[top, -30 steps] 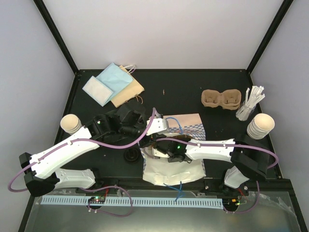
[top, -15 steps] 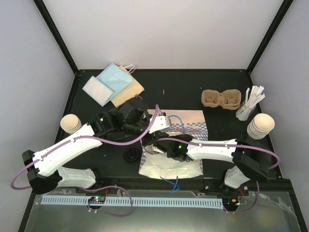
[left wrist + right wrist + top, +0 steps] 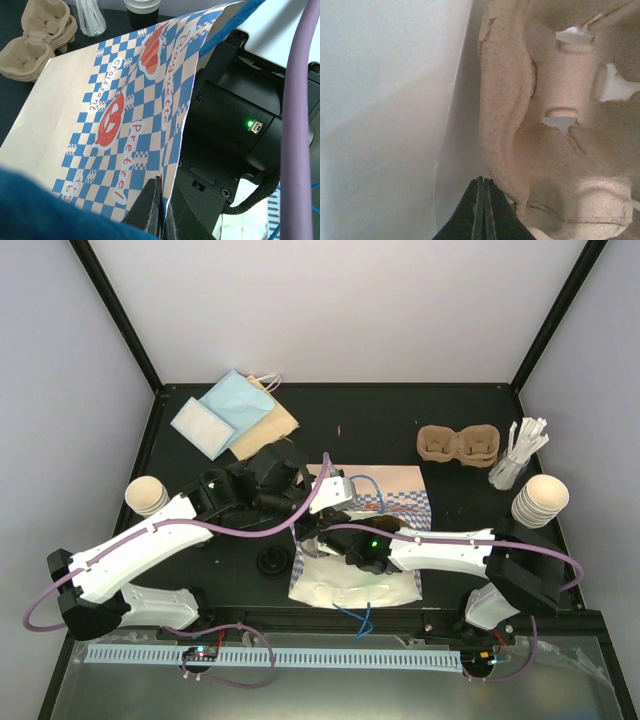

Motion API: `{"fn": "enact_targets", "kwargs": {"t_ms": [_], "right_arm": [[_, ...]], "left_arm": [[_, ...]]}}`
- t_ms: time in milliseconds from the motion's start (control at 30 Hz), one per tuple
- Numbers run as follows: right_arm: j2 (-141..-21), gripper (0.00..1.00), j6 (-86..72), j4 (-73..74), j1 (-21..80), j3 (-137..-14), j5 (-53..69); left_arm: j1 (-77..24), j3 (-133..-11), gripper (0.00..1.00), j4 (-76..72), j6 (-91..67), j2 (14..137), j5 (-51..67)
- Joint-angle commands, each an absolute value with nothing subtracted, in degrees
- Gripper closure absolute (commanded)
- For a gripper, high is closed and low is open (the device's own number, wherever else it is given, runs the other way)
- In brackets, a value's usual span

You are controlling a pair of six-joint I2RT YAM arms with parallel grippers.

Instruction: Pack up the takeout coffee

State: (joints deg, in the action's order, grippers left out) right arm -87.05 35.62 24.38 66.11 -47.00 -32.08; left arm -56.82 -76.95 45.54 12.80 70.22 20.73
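- A lone cup [image 3: 146, 495] stood at the left edge, well apart from the bag and not yet packed.
- A black lid [image 3: 272, 562] appeared to lie on the table just left of the bag; dark on dark, so that is a fair guess only.
- The left gripper [image 3: 157, 200] had its fingers pressed together on the bag's [image 3: 115, 100] upper edge, holding the mouth lifted.
- The bag lay at the centre, checked side up, mouth towards the front.
- The right gripper [image 3: 482, 187] was deep inside the bag, fingers together. Its tips sat right at the tray's rim, but I could not tell whether they pinched it or merely touched it.
- The tray [image 3: 555, 130] was inside the bag, against the white lining.
- Spare trays [image 3: 458, 444] sat far right, with sticks [image 3: 518, 455] just beside them and stacked cups [image 3: 540, 500] nearer.
- Risks, as I judged them:
  - If the left grip slipped off the thin paper, the mouth could drop onto the right arm and snag its withdrawal.
  - Pulling the right arm out with the tray caught on the fingers could drag the tray out again.
  - Tugging the two arms apart could tear the edge.
  - A tilted tray would seat cups badly.
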Motion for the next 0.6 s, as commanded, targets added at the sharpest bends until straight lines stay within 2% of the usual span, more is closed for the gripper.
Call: {"fn": "enact_targets", "kwargs": {"t_ms": [0,333,567], "right_arm": [[-86.0,0.99,33.75,21.58,65.47,-48.23,-33.09],[-85.92,0.99,35.33,37.96,65.55,-53.94,-13.29],[-82.86,0.99,33.71,41.55,65.56,-54.12,-9.42]], "left_arm": [[-57.22,-79.44,0.98,49.1,11.1,71.27,23.65],[-56.83,-83.98,0.99,50.42,8.2,73.03,16.28],[-56.47,-84.2,0.98,51.05,7.91,75.17,15.35]]}}
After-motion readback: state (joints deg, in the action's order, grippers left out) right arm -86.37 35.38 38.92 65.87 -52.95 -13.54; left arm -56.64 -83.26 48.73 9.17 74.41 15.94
